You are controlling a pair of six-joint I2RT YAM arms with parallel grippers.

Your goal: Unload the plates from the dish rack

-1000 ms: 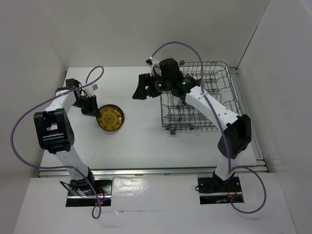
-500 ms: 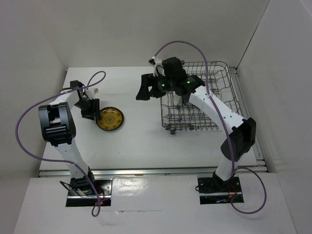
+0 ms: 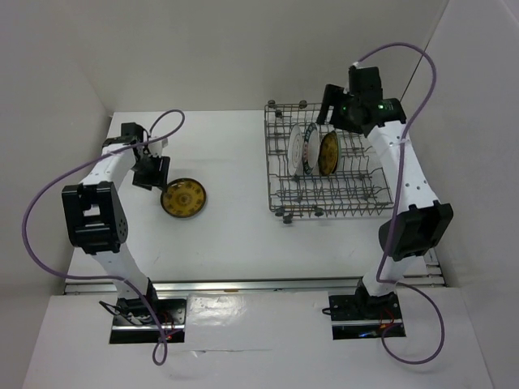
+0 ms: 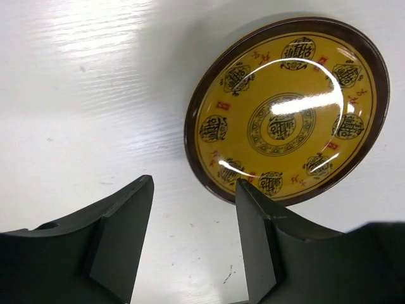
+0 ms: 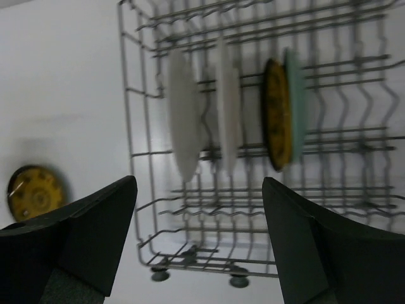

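Observation:
One ochre-yellow plate (image 3: pixel 183 198) (image 4: pixel 285 111) lies flat on the table, left of the dish rack (image 3: pixel 280 174). My left gripper (image 3: pixel 152 175) (image 4: pixel 195 183) is open just off that plate's left rim, with bare table between its fingers. Several plates stand on edge in the dish rack (image 5: pixel 130 120): two pale ones (image 5: pixel 183 123), an ochre one (image 5: pixel 276 114) (image 3: pixel 328 154) and a teal one (image 5: pixel 295 95). My right gripper (image 3: pixel 328 104) (image 5: pixel 199 183) hovers open and empty above the rack's back right.
The white side walls close in on the table at left and right. The rack's right side sits near the table's right edge (image 3: pixel 413 186). Purple cables loop above both arms.
My left gripper has opened beside the ochre plate, which still lies on the table. The right arm swung from the rack's left side to its back right, uncovering the racked plates.

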